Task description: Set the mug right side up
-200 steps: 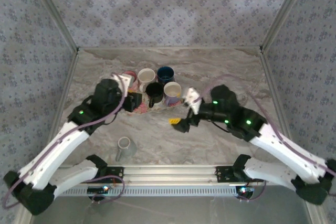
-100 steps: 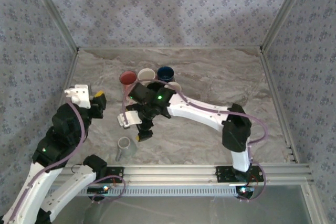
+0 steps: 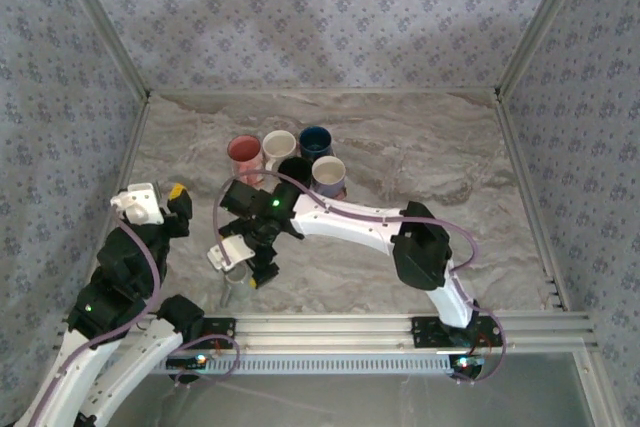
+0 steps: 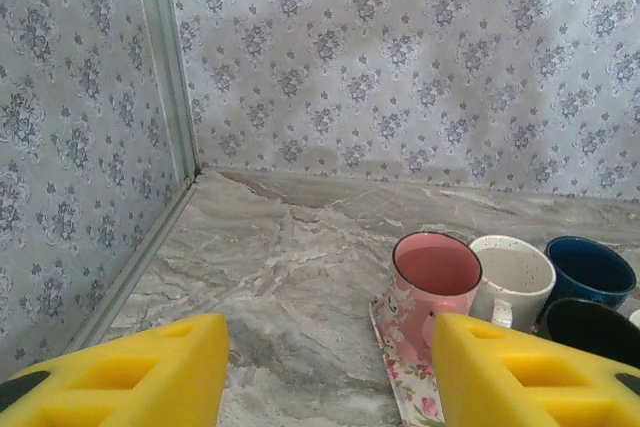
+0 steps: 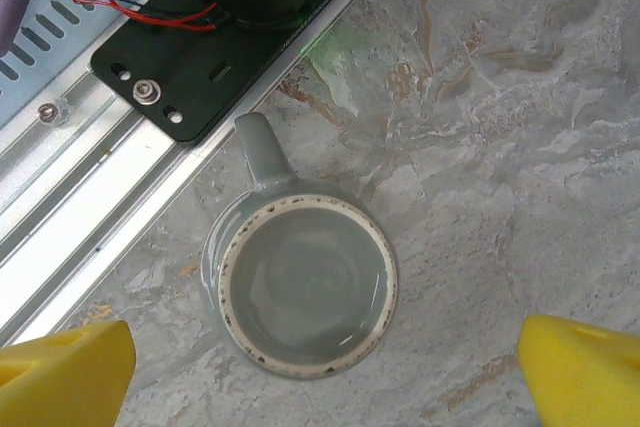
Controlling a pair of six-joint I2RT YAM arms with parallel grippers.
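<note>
- The grey mug (image 5: 308, 292) stands on the table (image 5: 520, 97), close to the near rail (image 5: 60, 247) and left of the middle. Its base seems to face up, and the handle points to the rail.
- The right gripper (image 5: 320, 377) hangs over the mug, jaws wide, one yellow finger on each side, not touching it.
- The left gripper (image 4: 340, 377) is raised at the near left, jaws half open, holding nothing.
- Five other mugs (image 3: 280, 147) stand upright together, farther back.
</note>
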